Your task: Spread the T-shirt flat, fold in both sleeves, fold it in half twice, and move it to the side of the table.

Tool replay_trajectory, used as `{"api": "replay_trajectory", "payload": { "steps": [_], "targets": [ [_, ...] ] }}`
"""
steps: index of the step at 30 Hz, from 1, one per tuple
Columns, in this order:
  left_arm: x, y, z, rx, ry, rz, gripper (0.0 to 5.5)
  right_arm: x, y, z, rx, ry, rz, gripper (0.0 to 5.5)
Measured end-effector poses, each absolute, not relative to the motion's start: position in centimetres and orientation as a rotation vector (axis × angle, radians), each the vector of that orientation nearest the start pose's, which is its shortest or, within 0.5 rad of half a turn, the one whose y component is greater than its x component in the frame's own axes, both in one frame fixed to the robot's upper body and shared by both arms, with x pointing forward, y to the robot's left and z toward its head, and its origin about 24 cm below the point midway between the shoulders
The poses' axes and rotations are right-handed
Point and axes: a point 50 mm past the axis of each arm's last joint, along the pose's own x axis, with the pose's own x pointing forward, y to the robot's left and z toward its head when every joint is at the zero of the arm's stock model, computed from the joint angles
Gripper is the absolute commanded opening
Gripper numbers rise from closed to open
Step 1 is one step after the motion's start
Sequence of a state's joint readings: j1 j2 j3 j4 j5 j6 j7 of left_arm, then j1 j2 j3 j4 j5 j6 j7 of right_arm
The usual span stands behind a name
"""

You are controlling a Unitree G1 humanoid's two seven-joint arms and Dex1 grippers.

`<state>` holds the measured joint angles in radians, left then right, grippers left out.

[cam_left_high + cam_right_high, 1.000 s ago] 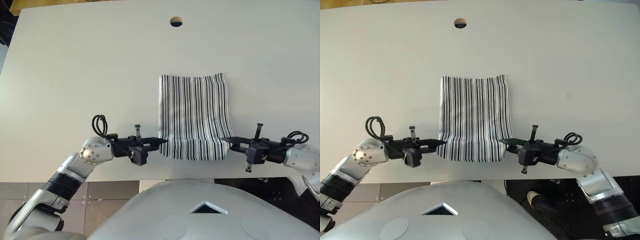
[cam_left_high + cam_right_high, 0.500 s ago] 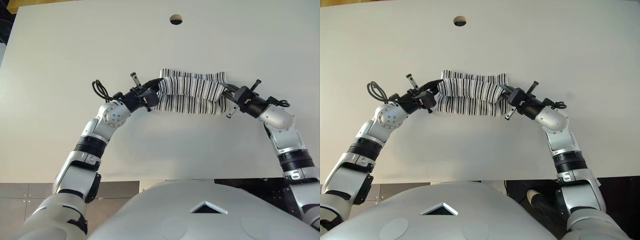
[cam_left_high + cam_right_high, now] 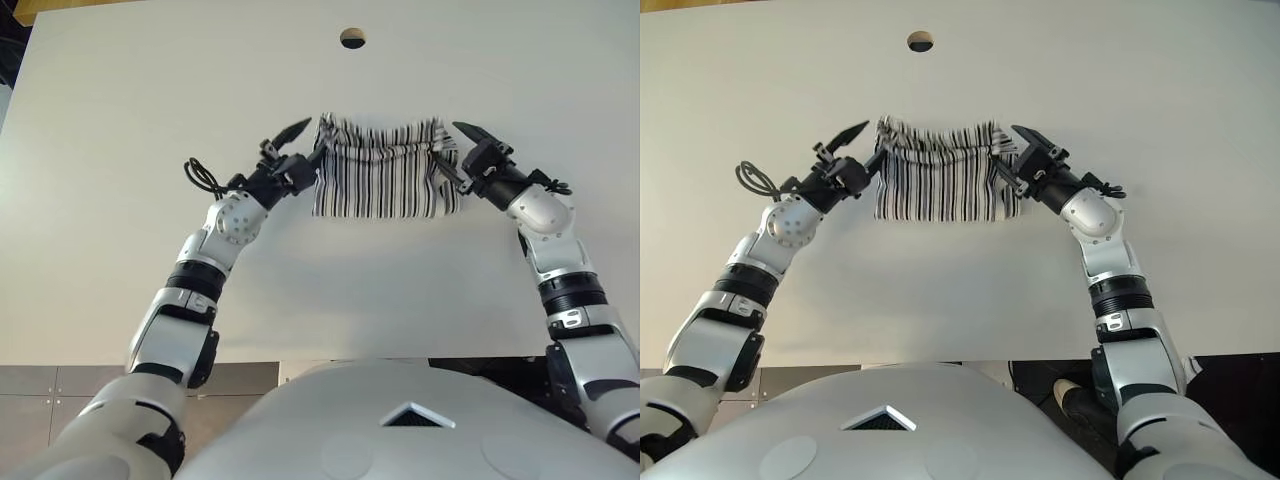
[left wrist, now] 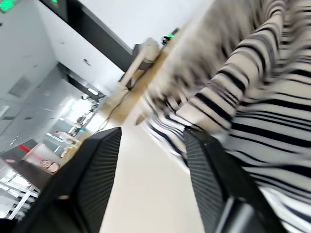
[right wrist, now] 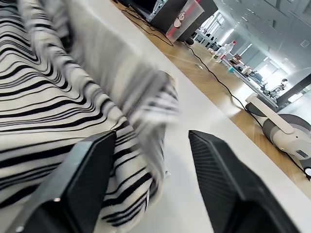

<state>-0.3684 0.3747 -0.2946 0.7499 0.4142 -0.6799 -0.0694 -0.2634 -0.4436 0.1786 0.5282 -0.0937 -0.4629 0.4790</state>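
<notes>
On my feed the left pincer (image 3: 305, 143) sat out over the far half of the white surface (image 3: 150, 120), at the far left corner of the T-shirt (image 3: 378, 182). Its jaws stood wide apart and gripped nothing. One finger (image 3: 291, 131) pointed up and away from the cloth, clear of it. The other lay right at the shirt's corner, and I could not tell whether it touched the fabric or only sat just beside it. From the left wrist camera I saw bare surface in the gap between the two dark fingers, with striped cloth bunched just past the one on the shirt side. The T-shirt itself lay folded into a wide, short rectangle of black and white stripes. It was about midway across the surface and toward its far part, on my side of a small round hole (image 3: 352, 40) and well apart from it. Its near edge ran fairly straight, while its far edge was rumpled and sagged between the two corners. At the far right corner was the right pincer (image 3: 455, 151), likewise spread wide and holding nothing, one finger (image 3: 472, 133) raised clear of the shirt and the other down at the corner. The right wrist camera showed cloth heaped beside and behind one finger.
</notes>
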Motion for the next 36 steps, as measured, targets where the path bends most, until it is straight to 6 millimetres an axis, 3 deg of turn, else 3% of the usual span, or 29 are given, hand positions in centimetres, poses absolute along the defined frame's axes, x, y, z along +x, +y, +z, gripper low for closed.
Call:
{"api": "replay_trajectory", "payload": {
  "steps": [3, 9, 11, 13, 16, 17, 20, 22, 26, 27, 29, 30, 32, 33, 36],
  "targets": [
    [30.0, 15.8, 1.2, 0.816, -0.167, -0.529, 2.46, 29.1, -19.1, 2.7, -0.579, 0.007, 0.619, 2.92],
    [32.5, 16.7, 2.0, 0.861, -0.125, -0.375, 2.46, 31.6, -18.3, 5.1, -0.544, -0.081, 0.51, 2.92],
    [32.5, 17.2, 1.6, 0.861, -0.096, -0.335, 2.46, 31.2, -17.0, 6.8, -0.509, -0.186, 0.55, 2.92],
    [32.5, 18.1, 1.2, 0.833, -0.065, -0.254, 2.46, 30.0, -14.4, 7.8, -0.488, -0.274, 0.663, 2.92],
    [32.8, 19.5, 1.5, 0.726, -0.047, -0.08, 2.46, 28.8, -9.9, 5.4, -0.473, -0.189, 0.852, 2.92],
    [32.9, 19.7, 1.5, 0.694, -0.043, -0.041, 2.46, 29.1, -9.5, 4.3, -0.477, -0.13, 0.867, 2.92],
    [33.0, 19.1, 1.6, 0.599, -0.053, 0.034, 2.46, 30.6, -10.5, 1.1, -0.503, 0.081, 0.832, 2.92],
    [33.2, 17.4, 1.8, 0.509, -0.088, 0.035, 2.46, 32.4, -10.9, 1.1, -0.501, 0.136, 0.766, 2.92],
    [33.4, 15.7, 2.7, 0.376, -0.155, 0.023, 2.46, 34.1, -15.5, 0.7, -0.325, 0.257, 0.471, 2.92],
    [33.4, 15.7, 3.1, 0.355, -0.176, 0.027, 2.46, 34.0, -17.8, 0.6, -0.265, 0.272, 0.36, 2.92],
    [33.2, 16.0, 3.4, 0.302, -0.201, 0.043, 2.46, 33.0, -24.5, 0.7, -0.203, 0.296, 0.058, 2.92],
    [32.9, 16.2, 3.3, 0.261, -0.209, 0.057, 2.46, 31.5, -29.4, 1.0, -0.193, 0.314, -0.15, 2.92],
    [32.0, 16.3, 2.7, 0.193, -0.203, 0.078, 2.46, 27.1, -37.1, 1.5, -0.185, 0.375, -0.491, 2.92],
    [31.5, 16.2, 2.2, 0.177, -0.194, 0.084, 2.46, 25.3, -39.2, 1.5, -0.175, 0.394, -0.6, 2.92],
    [31.3, 14.8, 2.8, 0.118, -0.248, 0.075, 2.46, 22.8, -41.3, 1.4, -0.112, 0.4, -0.776, 2.92]
  ]
}}
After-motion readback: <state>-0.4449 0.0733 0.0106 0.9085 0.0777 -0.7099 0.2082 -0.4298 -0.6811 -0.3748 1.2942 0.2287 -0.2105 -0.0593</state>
